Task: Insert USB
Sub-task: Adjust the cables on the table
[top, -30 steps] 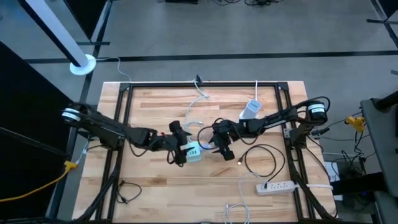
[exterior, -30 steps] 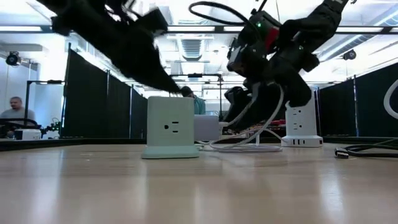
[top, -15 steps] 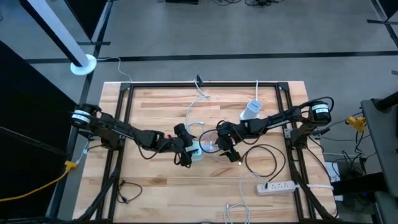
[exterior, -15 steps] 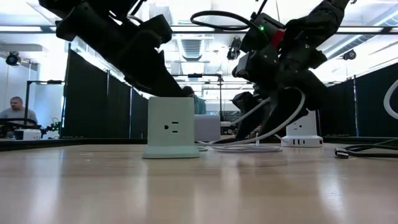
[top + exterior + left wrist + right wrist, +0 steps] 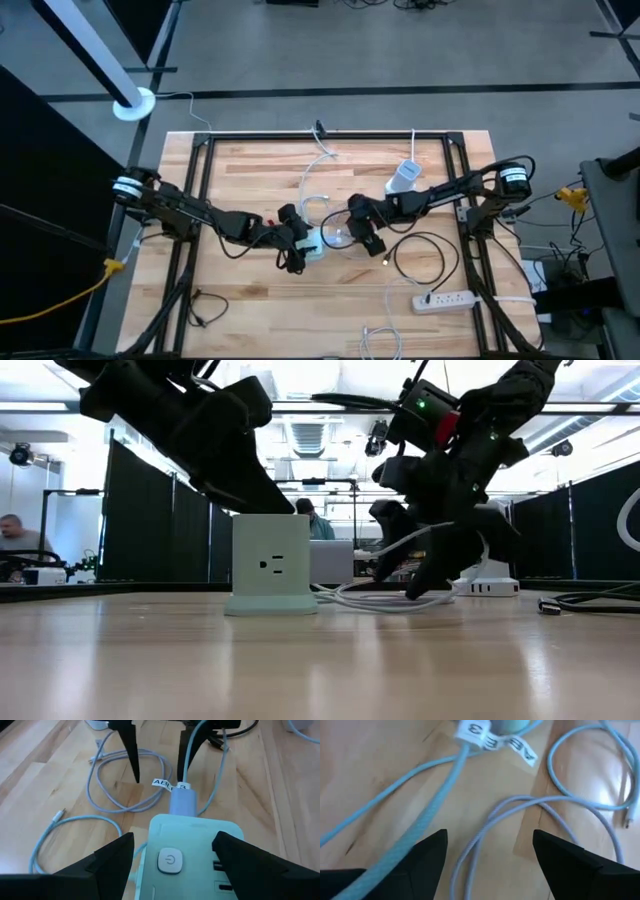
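A mint-green power cube (image 5: 312, 243) (image 5: 270, 560) stands on the wooden table near its middle. A pale blue USB cable's plug (image 5: 184, 800) sits in a charger block plugged into the cube's side, with a white label (image 5: 167, 784) just behind it. The cable loops slack over the table (image 5: 420, 820). My left gripper (image 5: 175, 847) is open, with a finger on either side of the cube. My right gripper (image 5: 352, 238) (image 5: 490, 845) is open just right of the cube, fingers pointing down, the cable crossing over the left one. My left gripper comes slanting down from the table's left at the cube's body (image 5: 200, 835), one finger on each flank. One finger (image 5: 235, 855) overlaps the cube's edge, but I cannot tell whether it touches. My right gripper has the cable (image 5: 187, 765) passing over its left finger; whether a finger touches it cannot be told.
A white power tower (image 5: 403, 175) (image 5: 480, 565) stands toward the far right. A white power strip (image 5: 445, 299) and a black cable loop (image 5: 420, 255) lie near the right edge. More white cables (image 5: 318, 160) lie toward the far edge. A person (image 5: 15, 535) sits beyond the table.
My left gripper has come down to the cube. My right gripper has come down a little and away from the cube; the cable arc that hung high beside it now lies lower near the table.
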`<act>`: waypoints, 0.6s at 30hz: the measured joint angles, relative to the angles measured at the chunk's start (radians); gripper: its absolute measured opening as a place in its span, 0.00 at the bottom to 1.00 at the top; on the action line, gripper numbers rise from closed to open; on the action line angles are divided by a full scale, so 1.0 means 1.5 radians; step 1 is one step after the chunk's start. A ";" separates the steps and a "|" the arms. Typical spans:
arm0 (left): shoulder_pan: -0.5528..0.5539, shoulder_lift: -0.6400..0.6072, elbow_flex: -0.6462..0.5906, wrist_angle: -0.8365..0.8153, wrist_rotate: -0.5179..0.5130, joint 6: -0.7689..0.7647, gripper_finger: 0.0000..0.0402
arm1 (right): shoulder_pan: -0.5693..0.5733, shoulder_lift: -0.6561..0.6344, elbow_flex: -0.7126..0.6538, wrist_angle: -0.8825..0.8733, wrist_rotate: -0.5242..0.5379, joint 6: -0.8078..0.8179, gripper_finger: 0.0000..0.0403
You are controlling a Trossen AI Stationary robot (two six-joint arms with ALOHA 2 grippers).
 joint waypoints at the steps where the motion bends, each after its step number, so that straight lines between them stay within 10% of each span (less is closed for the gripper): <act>1: 0.000 0.000 0.000 0.001 0.000 0.000 0.68 | 0.001 0.000 0.001 0.000 0.009 -0.018 0.69; 18: 0.000 0.000 -0.001 0.003 0.000 -0.004 0.68 | 0.003 0.000 0.002 0.014 0.377 -0.311 0.71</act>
